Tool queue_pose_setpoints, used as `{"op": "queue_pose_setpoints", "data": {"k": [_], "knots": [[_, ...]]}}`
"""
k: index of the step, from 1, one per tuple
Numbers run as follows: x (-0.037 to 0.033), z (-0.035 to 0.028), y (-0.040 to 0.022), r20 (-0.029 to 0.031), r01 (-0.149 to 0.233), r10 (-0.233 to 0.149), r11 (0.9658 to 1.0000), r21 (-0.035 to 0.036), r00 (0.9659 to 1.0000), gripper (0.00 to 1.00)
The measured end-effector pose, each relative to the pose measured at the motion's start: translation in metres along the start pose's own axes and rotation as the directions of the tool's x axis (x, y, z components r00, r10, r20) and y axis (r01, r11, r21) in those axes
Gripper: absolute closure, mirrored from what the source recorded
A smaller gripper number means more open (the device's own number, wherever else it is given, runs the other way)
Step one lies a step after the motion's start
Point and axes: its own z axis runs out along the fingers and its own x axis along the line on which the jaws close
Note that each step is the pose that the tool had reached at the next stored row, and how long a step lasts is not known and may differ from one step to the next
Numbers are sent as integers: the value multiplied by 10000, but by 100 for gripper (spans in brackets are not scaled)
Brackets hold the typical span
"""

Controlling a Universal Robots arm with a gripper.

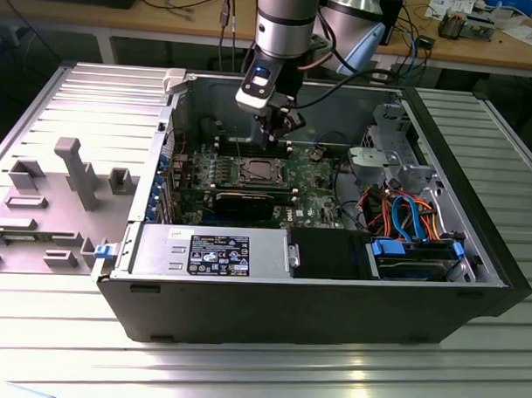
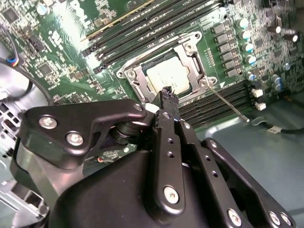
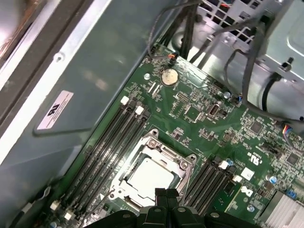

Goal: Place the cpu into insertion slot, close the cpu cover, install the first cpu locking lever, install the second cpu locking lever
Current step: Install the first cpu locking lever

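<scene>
My pincer (image 3: 166, 192), its tips pressed together on nothing, hangs in the upper middle of the exterior view, close over one edge of the insertion slot (image 1: 260, 172) near the centre of that frame. The cpu (image 3: 148, 178) lies flat in that slot with the cpu cover (image 3: 166, 153) down around its silver top, and in the second wrist view a thin locking lever (image 2: 229, 103) slants out from the frame's corner. Long black memory slots (image 3: 107, 145) flank the socket on the green motherboard (image 3: 199, 102).
</scene>
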Motion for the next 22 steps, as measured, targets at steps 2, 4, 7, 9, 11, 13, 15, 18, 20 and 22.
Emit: {"op": "queue_pose_setpoints", "data": {"k": [2, 4, 7, 9, 11, 13, 15, 18, 20, 22], "knots": [[0, 0, 0, 8, 255, -255, 9997, 6, 9997, 89], [0, 0, 0, 19, 503, -503, 9987, 13, 9987, 89], [0, 0, 0, 30, 994, -994, 9950, 20, 9950, 89], [0, 0, 0, 36, 1368, -1368, 9906, 24, 9906, 89], [0, 0, 0, 40, 1674, -1674, 9859, 27, 9859, 89], [0, 0, 0, 46, 2015, -2015, 9795, 31, 9795, 89], [0, 0, 0, 54, 2341, -2341, 9722, 39, 9722, 89], [1, 0, 0, 64, 2737, -2737, 9618, 49, 9618, 89], [1, 0, 1, 70, 3042, -3042, 9526, 54, 9526, 89], [1, 0, 1, 71, 3114, -3114, 9503, 55, 9503, 89]]}}
